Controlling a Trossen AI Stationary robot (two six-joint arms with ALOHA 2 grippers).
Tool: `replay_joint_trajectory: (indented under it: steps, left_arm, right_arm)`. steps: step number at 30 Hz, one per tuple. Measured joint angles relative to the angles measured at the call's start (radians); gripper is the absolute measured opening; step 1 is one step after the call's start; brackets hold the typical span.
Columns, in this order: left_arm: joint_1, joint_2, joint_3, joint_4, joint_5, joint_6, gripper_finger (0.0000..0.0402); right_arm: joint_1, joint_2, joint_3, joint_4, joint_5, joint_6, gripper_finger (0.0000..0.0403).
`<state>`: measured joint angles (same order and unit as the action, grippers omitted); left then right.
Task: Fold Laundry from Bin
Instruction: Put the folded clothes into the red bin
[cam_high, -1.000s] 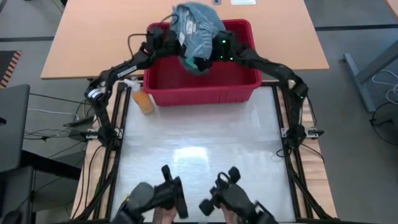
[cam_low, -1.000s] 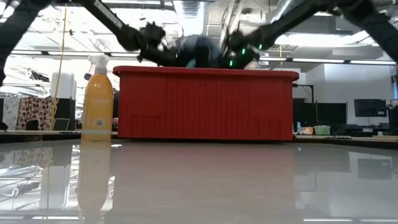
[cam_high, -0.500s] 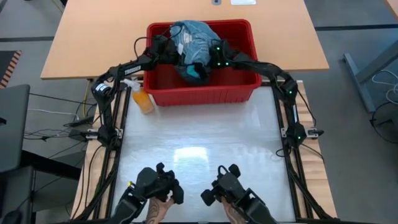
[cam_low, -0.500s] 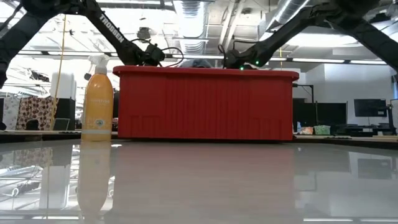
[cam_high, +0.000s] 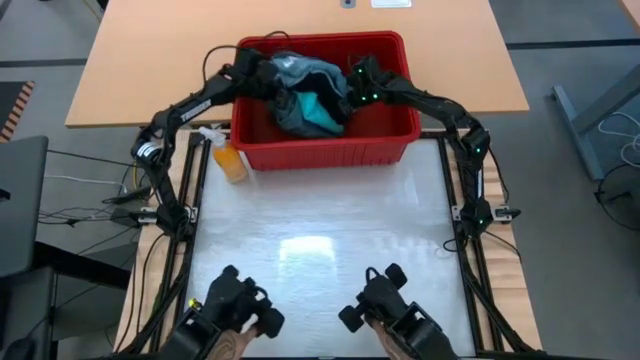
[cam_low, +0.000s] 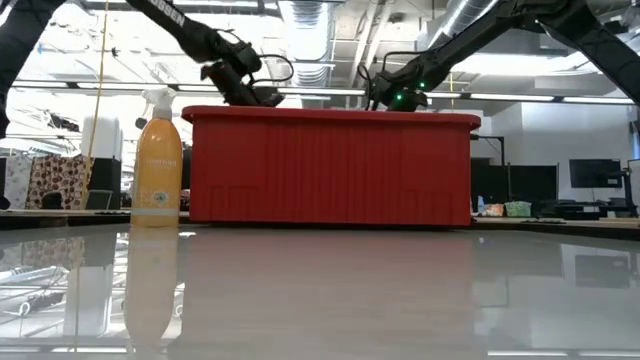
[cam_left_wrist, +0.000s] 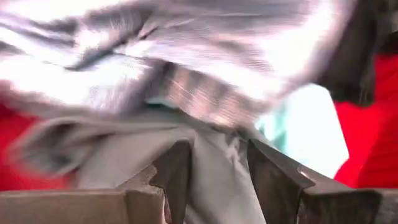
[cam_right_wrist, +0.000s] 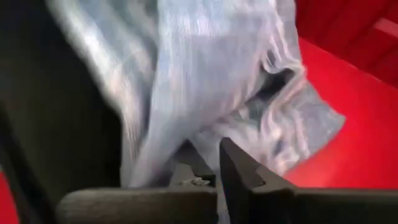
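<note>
The red bin (cam_high: 322, 150) (cam_low: 330, 165) stands at the table's far middle with the laundry heaped inside: a mottled blue-grey garment (cam_high: 303, 70) (cam_right_wrist: 205, 74) on top, a turquoise one (cam_high: 320, 108) (cam_left_wrist: 305, 124) and grey-green cloth (cam_left_wrist: 211, 186) beneath. My left gripper (cam_high: 270, 82) (cam_left_wrist: 214, 155) reaches into the bin from its left side, open, over the grey-green cloth. My right gripper (cam_high: 346, 92) (cam_right_wrist: 208, 167) reaches in from the right side, shut on the blue-grey garment. In the low view the bin's wall hides the laundry and both sets of fingers. My left gripper has grey-green cloth (cam_left_wrist: 214, 177) lying in the gap between its spread fingers; whether the fingers touch it, I cannot tell. My right gripper pinches a bunched part of the blue-grey garment (cam_right_wrist: 198, 149) between its two fingers, which slant down into the bin from its right side. The garment lies slack on the heap.
An orange spray bottle (cam_high: 228, 158) (cam_low: 158, 160) stands just left of the bin's near left corner. The white table top (cam_high: 320, 230) stretches between the bin and the near edge, where a person's hands (cam_high: 245, 335) hold two dark control handles.
Both grippers have come down into the bin with the bundle of laundry. The bundle was held above the bin's far rim a second ago; it now lies inside the bin, spread lower, with the turquoise cloth showing.
</note>
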<state>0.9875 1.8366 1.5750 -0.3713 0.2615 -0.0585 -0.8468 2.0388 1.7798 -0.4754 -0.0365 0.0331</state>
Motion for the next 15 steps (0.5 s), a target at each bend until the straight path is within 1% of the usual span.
replay_joint_trajectory:
  steps: [3, 6, 8, 11, 15]
  left_arm:
    - [-0.008, -0.005, 0.080, -0.209, -0.140, 0.070, 0.0145]
    - [-0.020, -0.003, 0.121, -0.388, -0.218, 0.130, 0.0146]
    - [-0.025, -0.002, 0.140, -0.463, -0.218, 0.159, 0.0146]
    - [-0.031, 0.000, 0.183, -0.500, -0.216, 0.169, 0.0146]
    - [-0.045, -0.007, 0.262, -0.537, -0.147, 0.165, 0.0146]
  right_arm:
    - [0.000, 0.000, 0.001, -0.050, 0.058, -0.036, 0.0050]
    - [0.001, 0.000, 0.001, -0.080, 0.066, -0.041, 0.0074]
    - [0.002, 0.000, 0.001, -0.083, 0.066, -0.042, 0.0089]
    - [0.002, 0.000, 0.019, -0.106, 0.066, -0.042, 0.0107]
    - [0.004, 0.000, 0.110, -0.216, 0.066, -0.066, 0.0121]
